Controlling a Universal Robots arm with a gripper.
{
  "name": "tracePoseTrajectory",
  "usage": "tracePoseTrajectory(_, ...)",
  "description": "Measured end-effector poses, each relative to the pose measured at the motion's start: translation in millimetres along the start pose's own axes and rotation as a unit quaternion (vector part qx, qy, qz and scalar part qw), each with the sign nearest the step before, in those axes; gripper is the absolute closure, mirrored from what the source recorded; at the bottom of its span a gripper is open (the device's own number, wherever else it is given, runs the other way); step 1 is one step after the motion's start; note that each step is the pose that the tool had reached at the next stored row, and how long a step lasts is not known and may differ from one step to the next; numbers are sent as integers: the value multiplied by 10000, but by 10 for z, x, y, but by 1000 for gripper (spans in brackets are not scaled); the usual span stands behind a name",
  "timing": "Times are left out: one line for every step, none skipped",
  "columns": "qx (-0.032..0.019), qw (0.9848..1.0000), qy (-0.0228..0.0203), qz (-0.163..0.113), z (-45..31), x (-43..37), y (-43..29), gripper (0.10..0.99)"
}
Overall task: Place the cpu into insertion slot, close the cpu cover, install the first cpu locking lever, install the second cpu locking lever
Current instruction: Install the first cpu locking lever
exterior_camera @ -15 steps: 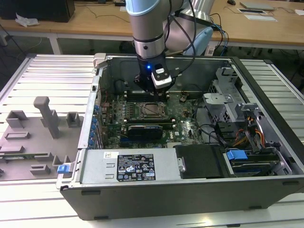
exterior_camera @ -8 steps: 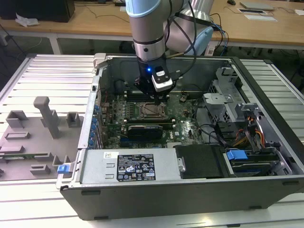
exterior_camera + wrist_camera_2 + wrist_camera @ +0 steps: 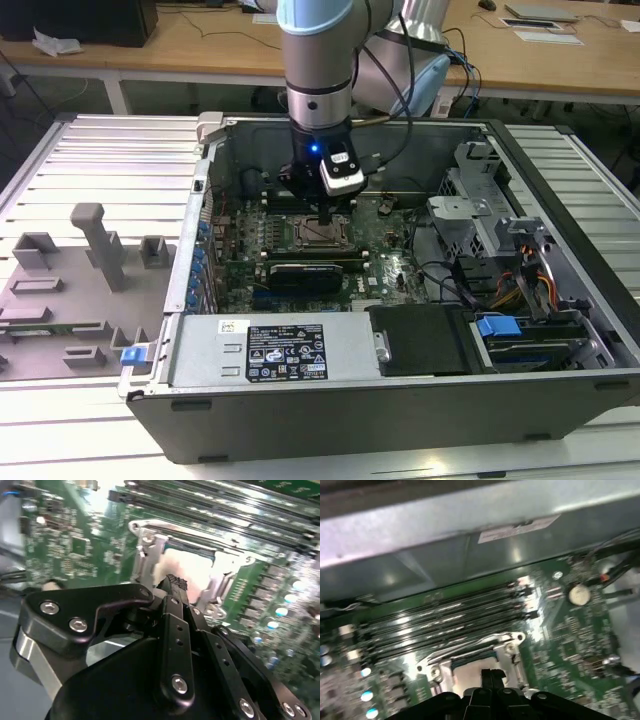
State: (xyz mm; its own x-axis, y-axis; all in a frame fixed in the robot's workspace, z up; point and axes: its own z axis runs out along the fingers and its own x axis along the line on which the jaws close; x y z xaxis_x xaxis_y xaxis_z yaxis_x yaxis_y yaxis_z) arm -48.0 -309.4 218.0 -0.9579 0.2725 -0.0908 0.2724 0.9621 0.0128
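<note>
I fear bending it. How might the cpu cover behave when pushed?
The cpu cover looks like thin sheet metal, so probably light and springy. Its framed shape suggests it pivots rather than slides. The claw sits right over it.

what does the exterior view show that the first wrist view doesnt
Exterior view: the whole open computer case, the grey fixture board at that view's left, the wooden desks behind, and the arm's gripper down over the insertion slot.

First wrist view: the round coin battery and the label on the case wall.

Both: the green motherboard, the long memory slots and the metal frame around the slot, with the closed fingers at it.
</note>
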Motion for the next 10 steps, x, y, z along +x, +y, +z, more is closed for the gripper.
tracePoseTrajectory(40,10000,59,-4,1,-2,0,980)
tracePoseTrajectory(53,10000,62,-5,1,-2,0,980)
tracePoseTrajectory(53,10000,62,-5,0,-2,0,980)
tracePoseTrajectory(54,10000,62,-5,0,-2,0,980)
tracePoseTrajectory(59,10000,59,-11,2,-2,1,980)
tracePoseTrajectory(82,9999,53,-54,2,-2,1,980)
tracePoseTrajectory(126,9998,41,-151,2,-2,0,980)
tracePoseTrajectory(176,9995,27,-275,3,-2,0,980)
tracePoseTrajectory(191,9988,18,-452,4,-2,0,980)
tracePoseTrajectory(184,9983,17,-558,5,-2,0,980)
